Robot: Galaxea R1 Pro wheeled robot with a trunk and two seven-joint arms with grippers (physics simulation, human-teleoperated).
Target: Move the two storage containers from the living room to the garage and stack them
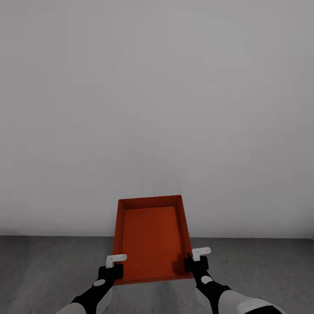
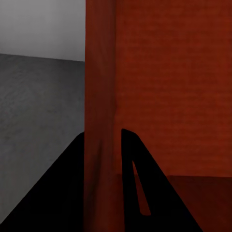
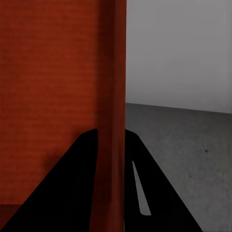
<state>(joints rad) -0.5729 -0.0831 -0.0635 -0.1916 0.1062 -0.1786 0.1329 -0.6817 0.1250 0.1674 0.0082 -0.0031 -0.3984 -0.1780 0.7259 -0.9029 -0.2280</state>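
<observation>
The robot is holding one orange-red rectangular open-topped storage container (image 1: 150, 237) out in front of itself, carrying it above the dark grey mottled concrete floor (image 1: 43, 270) and facing a plain white wall (image 1: 157, 109), so it is probably standing in the garage. The left gripper (image 1: 114, 266) is pinching the container's left side wall near the corner closest to the robot; in the left wrist view the wall (image 2: 99, 121) is running straight between the two dark fingers (image 2: 137, 193), one finger inside the box and one outside. The right gripper (image 3: 111, 183) is doing the same on the right side wall, its fingers (image 3: 145, 193) clenching around that thin wall.

The second container is not appearing here, so whether this one is going down first or being stacked cannot be judged.

The risk is lying in the grip itself: both pairs of fingers are grasping only thin walls near the rear end, leaving most of the box hanging beyond the fingertips. A fast lowering or a bump against the wall ahead could be tipping the far end down and twisting the walls out from between the fingers. Uneven lowering of the two arms could also be skewing the box, so it lands crooked
</observation>
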